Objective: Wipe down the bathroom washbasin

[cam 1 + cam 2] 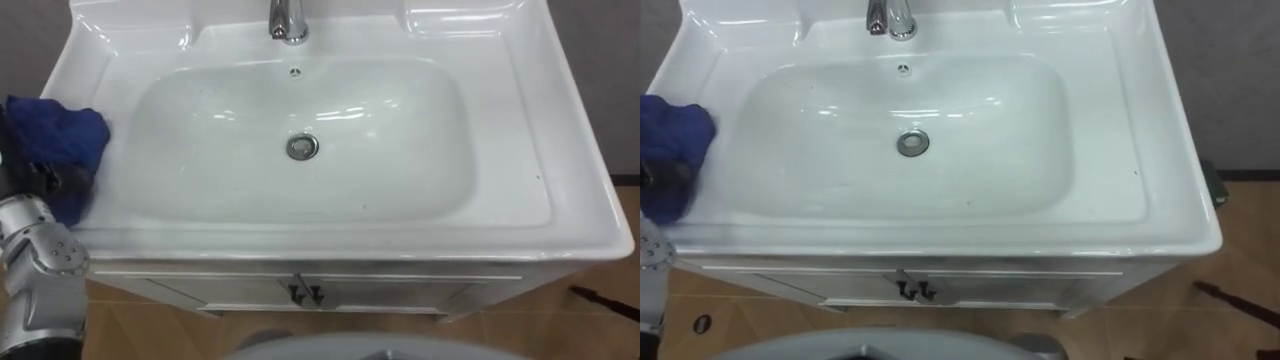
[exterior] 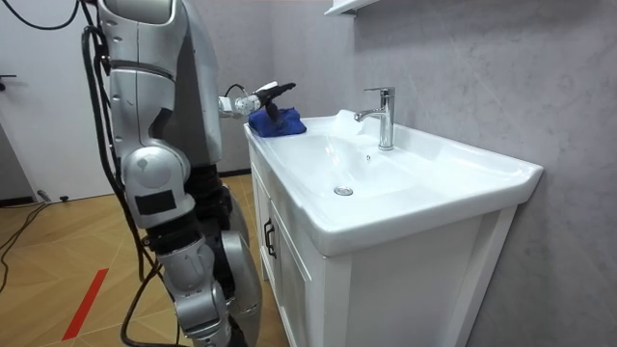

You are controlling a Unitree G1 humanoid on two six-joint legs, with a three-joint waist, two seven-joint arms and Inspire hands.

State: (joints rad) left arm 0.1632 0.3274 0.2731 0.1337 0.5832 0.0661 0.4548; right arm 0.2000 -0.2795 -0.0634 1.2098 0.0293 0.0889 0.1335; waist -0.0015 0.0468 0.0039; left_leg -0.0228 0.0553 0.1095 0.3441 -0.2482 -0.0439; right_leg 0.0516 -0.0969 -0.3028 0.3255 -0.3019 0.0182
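A white basin (image 1: 300, 140) with a chrome drain (image 1: 302, 147) and a chrome tap (image 1: 287, 20) lies below me. A crumpled blue cloth (image 1: 60, 135) rests on the basin's left rim. My left hand (image 1: 45, 180) sits at the cloth's near edge, its dark fingers wide open. In the room view, the left hand (image 2: 268, 96) reaches over the cloth (image 2: 280, 123) at the far end of the basin (image 2: 405, 193). I stand upright in front of the cabinet.
The basin sits on a white cabinet with two dark door handles (image 1: 304, 295). A grey wall runs behind the tap (image 2: 384, 116). Wooden floor (image 2: 58, 260) spreads behind me, with a red line on it.
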